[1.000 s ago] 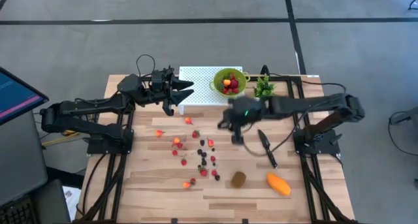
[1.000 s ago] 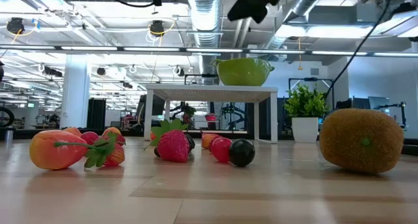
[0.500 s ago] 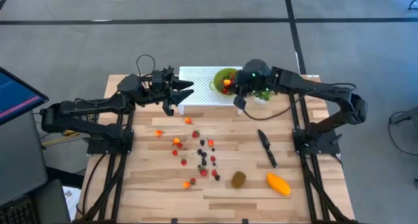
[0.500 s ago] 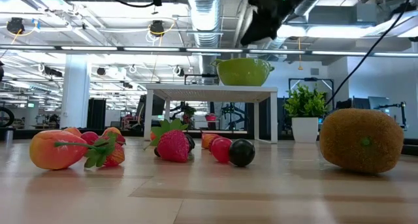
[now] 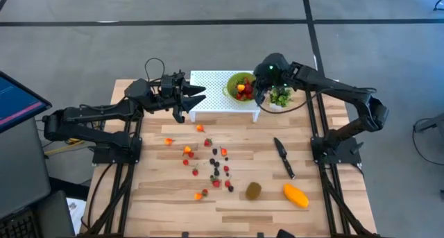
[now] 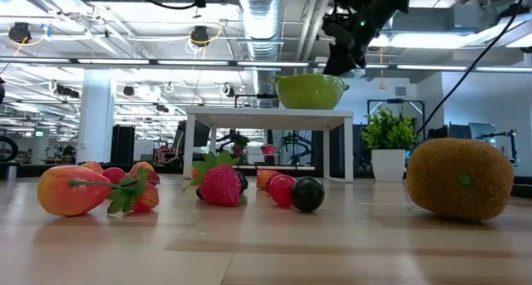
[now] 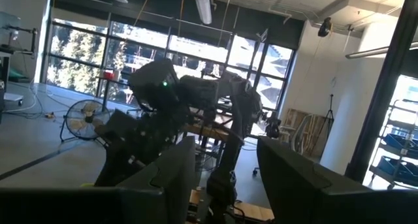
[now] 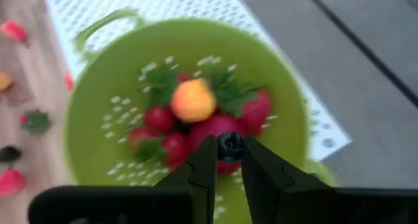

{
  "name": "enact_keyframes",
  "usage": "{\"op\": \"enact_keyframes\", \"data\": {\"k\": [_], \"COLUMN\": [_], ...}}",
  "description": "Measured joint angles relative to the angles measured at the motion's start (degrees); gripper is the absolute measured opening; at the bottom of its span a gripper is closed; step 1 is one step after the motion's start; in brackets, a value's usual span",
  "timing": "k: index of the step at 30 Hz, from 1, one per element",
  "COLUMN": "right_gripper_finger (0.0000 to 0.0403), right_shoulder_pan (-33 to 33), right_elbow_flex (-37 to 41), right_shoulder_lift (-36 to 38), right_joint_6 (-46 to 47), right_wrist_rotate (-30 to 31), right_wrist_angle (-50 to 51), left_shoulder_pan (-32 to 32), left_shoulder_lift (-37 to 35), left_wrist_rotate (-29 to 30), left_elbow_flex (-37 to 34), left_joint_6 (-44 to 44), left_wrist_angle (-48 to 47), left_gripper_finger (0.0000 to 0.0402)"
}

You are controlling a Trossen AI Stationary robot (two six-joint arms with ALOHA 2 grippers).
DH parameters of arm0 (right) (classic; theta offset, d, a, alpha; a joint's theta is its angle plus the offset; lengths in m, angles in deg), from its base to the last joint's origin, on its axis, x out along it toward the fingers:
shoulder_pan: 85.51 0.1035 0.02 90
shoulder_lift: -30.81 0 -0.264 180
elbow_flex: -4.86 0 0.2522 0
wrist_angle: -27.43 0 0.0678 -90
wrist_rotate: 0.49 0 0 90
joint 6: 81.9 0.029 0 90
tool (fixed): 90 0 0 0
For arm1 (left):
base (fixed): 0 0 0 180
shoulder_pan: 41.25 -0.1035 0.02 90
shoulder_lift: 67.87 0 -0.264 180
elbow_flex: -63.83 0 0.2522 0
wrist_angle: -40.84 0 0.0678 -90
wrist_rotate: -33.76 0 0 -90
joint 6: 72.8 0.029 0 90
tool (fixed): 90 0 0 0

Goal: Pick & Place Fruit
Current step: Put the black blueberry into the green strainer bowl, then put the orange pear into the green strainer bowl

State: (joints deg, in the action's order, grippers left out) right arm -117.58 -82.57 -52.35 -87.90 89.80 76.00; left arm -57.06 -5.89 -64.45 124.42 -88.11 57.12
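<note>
Right wrist view shows the right gripper (image 8: 229, 160) pinching a small dark berry (image 8: 230, 144) over the green bowl (image 8: 98, 119) of fruit.

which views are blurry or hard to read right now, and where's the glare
Right wrist view: the green perforated colander and its fruit are smeared, while the small dark berry between the right gripper's fingers is sharper. Left wrist view: bright windows leave the arms dark. Low view: ceiling lights glare; the brown fuzzy kiwi is sharp.
</note>
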Motion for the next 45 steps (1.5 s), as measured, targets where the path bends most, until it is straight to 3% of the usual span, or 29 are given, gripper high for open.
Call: {"op": "enact_keyframes", "data": {"k": [15, 33, 38, 45], "right_gripper_finger": [0.0056, 0.0178, 0.019, 0.0171], "right_shoulder_pan": [-3.11, -2.28, 1.33, 10.68], "right_elbow_flex": [0.11, -1.88, -6.42, -12.86], "right_shoulder_lift": [-2.43, -2.36, -2.36, -2.36], "right_joint_6": [0.65, -0.14, -0.13, -1.97], "right_wrist_rotate": [-0.05, -0.27, -0.3, -0.44], "right_wrist_angle": [3.74, 1.83, 2.12, 2.02], "left_shoulder_pan": [0.0, 0.0, 0.0, 0.0], "left_shoulder_lift": [0.0, 0.0, 0.0, 0.0], "left_wrist_rotate": [0.0, 0.0, 0.0, 0.01], "left_elbow_flex": [0.0, 0.0, 0.0, 0.0], "left_joint_6": [0.0, 0.0, 0.0, 0.0], "left_wrist_angle": [0.02, 0.03, 0.02, 0.02], "left_gripper_finger": [0.0159, 0.0159, 0.0159, 0.0159]}}
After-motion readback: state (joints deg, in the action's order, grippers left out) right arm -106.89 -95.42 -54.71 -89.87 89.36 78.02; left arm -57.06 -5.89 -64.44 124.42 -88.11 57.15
